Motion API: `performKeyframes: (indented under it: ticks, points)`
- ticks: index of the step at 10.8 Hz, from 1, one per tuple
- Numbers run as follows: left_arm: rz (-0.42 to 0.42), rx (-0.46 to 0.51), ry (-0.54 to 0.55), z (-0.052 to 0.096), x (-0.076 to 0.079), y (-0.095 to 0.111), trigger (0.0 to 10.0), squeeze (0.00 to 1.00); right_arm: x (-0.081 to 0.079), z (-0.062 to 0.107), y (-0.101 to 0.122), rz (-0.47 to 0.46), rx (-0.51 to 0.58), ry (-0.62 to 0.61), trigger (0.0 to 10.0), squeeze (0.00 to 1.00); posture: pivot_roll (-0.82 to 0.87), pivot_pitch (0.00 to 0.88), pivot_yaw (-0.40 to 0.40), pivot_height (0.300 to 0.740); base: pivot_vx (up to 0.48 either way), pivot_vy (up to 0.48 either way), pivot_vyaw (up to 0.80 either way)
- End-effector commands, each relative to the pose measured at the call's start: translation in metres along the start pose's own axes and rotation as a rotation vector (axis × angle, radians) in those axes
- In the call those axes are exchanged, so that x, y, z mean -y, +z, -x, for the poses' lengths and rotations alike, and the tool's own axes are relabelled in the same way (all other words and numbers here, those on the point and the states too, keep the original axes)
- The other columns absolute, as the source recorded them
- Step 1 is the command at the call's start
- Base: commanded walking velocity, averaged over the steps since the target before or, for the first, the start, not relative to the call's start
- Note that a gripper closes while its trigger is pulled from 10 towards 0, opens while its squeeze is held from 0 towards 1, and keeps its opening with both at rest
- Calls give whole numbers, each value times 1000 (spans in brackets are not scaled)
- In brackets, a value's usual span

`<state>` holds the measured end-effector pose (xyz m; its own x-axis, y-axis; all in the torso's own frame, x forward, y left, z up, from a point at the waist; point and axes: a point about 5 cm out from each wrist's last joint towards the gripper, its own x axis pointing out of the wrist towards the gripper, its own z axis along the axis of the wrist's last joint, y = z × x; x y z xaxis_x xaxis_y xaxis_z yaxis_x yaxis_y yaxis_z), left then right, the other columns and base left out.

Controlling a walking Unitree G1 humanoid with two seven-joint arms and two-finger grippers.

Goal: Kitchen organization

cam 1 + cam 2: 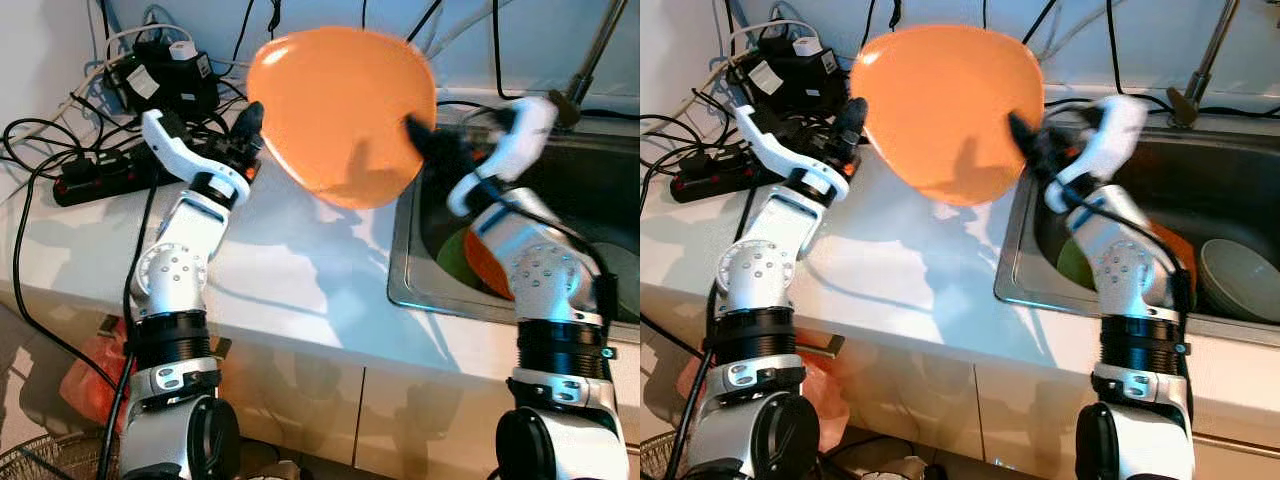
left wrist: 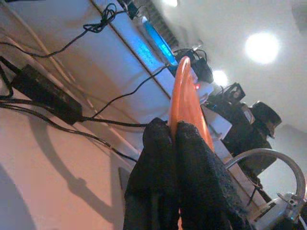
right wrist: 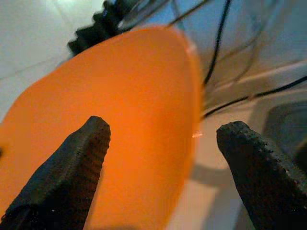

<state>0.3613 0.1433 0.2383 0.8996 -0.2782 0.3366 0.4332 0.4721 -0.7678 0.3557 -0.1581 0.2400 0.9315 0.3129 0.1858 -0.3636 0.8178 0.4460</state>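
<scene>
Silver forearms fill the bottom of the head-camera frames, ours rising from the lower left and lower right toward the centre top. Beneath them the white table [image 1: 300, 290] runs across the middle of the frame, with pale cabinet fronts below its edge.

Lower right, the steel sink [image 1: 410, 250] is set into the table; we see a green dish [image 1: 455, 258] and an orange dish [image 1: 485, 268] lying in the basin behind the right forearm, and a pale bowl [image 1: 1238, 280] further right.

Centre top, the orange plate [image 1: 340, 115] is held up above the table, tilted with its face toward the camera, straddling the table and the sink's left rim. Our left pincer [image 1: 250, 125] is clenched on the plate's left edge; in the left wrist frame both black fingers [image 2: 153, 177] pinch the thin orange rim between them. Our right pincer [image 1: 418, 135] sits at the plate's right edge, released: in the right wrist frame its two fingers [image 3: 72, 163] stand wide apart, the near one in front of the plate's face, and we cannot tell whether it touches.

Upper left, behind the left arm, a black power strip [image 1: 95, 180], adapters [image 1: 165, 70] and tangled cables lie on the table against the wall. Upper right, a faucet [image 1: 590, 60] stands behind the sink.
</scene>
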Motion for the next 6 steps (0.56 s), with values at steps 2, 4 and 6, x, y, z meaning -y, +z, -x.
performKeyframes:
  ticks: [2,4,6]
  points:
    - [-19,52,-76,-3,15,16,0,0,0,-3,9,13,52,-25,10000,0,126,9,113,740,0,0,0]
    - [4,33,-89,-5,16,12,0,0,-1,-4,3,-17,41,-16,10000,0,122,5,118,740,0,0,0]
    - [52,6,-116,-6,21,4,0,0,0,-5,-5,-89,29,-1,10000,0,123,7,119,740,0,0,0]
